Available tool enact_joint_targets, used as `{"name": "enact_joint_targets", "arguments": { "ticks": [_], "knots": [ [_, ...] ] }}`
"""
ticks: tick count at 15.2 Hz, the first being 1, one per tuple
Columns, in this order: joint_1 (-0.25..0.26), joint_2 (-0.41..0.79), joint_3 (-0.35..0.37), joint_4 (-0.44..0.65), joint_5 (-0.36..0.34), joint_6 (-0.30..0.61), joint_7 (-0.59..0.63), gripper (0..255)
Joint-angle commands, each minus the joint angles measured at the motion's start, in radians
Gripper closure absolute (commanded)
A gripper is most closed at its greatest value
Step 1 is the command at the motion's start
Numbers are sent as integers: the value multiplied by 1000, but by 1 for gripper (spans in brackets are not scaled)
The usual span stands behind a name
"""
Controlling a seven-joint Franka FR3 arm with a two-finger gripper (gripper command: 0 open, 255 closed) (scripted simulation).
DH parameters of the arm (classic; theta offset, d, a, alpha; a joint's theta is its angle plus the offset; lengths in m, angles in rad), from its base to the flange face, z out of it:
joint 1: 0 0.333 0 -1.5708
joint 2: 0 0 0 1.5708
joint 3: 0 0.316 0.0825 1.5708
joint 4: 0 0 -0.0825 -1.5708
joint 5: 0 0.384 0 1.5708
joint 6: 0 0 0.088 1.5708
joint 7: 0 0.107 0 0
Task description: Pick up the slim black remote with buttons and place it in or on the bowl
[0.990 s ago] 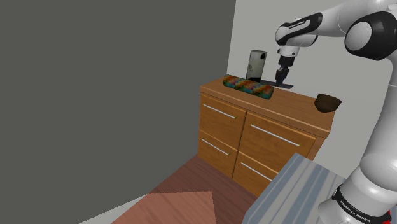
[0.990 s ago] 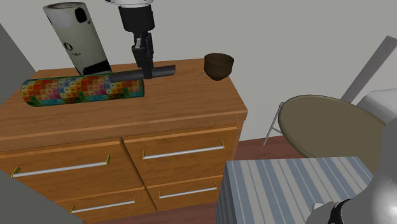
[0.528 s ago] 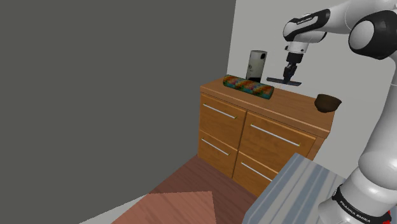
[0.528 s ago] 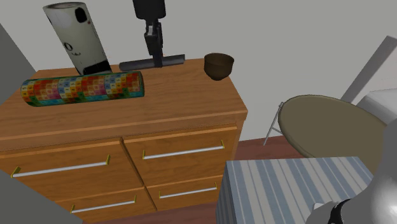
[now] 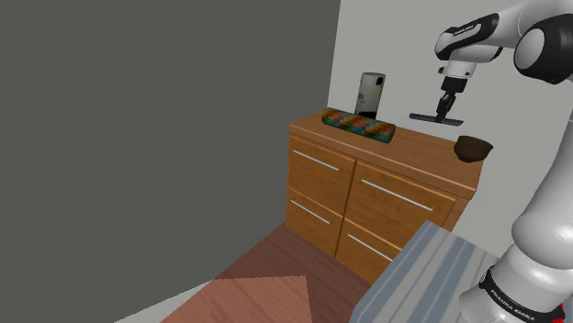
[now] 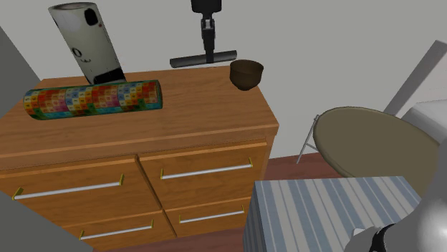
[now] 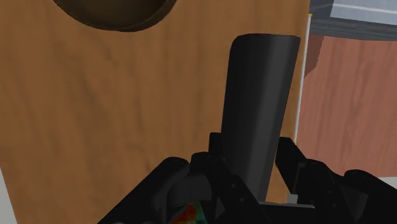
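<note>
In the shoulder view the tool [image 5: 446,108] hangs from the arm above the back of the dresser [image 5: 386,179], shut on the remote [image 5: 432,117], which it holds in the air clear of the dresser top. The remote's long axis lies about level and crosswise to the fingers. The bowl [image 5: 473,147] sits on the dresser lower down and toward this view's right, near the remote but not under it. In the second exterior view the tool [image 6: 208,49] points straight down and grips the remote [image 6: 185,61] near its middle, so the slim bar sticks out to both sides. The bowl [image 6: 246,74] stands just beside and a little below the remote's right end, so I judge the coming move to be a short carry toward this view's right, then a lowering. A many-coloured roll [image 6: 93,99] and a white cylinder [image 6: 86,43] stand well off toward the left. In the wrist view the two fingers of the tool [image 7: 251,167] clasp the remote [image 7: 257,108] between them, and it runs on ahead of them over the dresser top [image 7: 95,127]. The bowl [image 7: 114,13] lies off to one side of the remote's far end, apart from it. With the bar this long against the bowl's mouth, it will likely rest across the rim.
</note>
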Motion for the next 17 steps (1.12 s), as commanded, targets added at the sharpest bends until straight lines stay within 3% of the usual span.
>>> {"name": "enact_joint_targets", "arguments": {
  "ticks": [1,14,17],
  "knots": [
    [-30,4,-17,-11,2,11,-51,255],
    [-272,150,-92,143,80,-44,-355,255],
    [-269,154,-89,108,84,-6,-359,255]
  ]
}}
